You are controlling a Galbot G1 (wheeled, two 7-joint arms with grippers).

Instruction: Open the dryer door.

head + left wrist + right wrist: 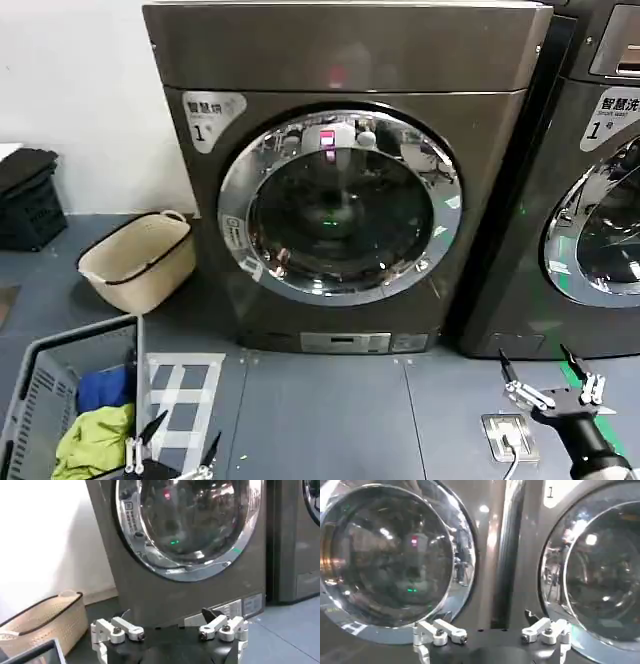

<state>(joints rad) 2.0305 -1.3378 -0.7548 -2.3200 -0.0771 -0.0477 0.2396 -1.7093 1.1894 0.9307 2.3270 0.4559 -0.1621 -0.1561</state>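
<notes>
- Left gripper (178, 449): low in the head view at about 7 o'clock, fingers spread apart and grasping nothing. It hangs just beside the grey laundry basket (40, 390). Its wrist view shows the same spread fingers (120, 630) aimed at the lower front of the dryer (195, 595).
- Right gripper (545, 378): low in the head view at about 5 o'clock, released, the two black-tipped fingers wide apart with nothing between them. It hangs above the floor in front of the second machine (590, 180), well apart from the dryer door (340, 205).
- Grey laundry basket: at 7 o'clock, holding yellow-green cloth (95, 440) and blue cloth (100, 388).
- Floor socket plate (510, 435): on the dark floor beneath the right gripper, a cable running out of it.
- Cream basket (135, 262): at 9 o'clock, on the floor just beside the dryer's left side.
- Dryer (350, 60): centre of the head view, towards 12 o'clock, bearing a silver "1" sticker (212, 115) at its upper left corner.
- Dryer door: shut, seated flush in the dryer front, chrome rim around dark glass. Neither gripper touches it. In the right wrist view the door (385, 560) lies beyond the gripper, with the second machine's door (600, 570) next to it.
- Black crate (28, 200): far at 10 o'clock, against the white wall.
</notes>
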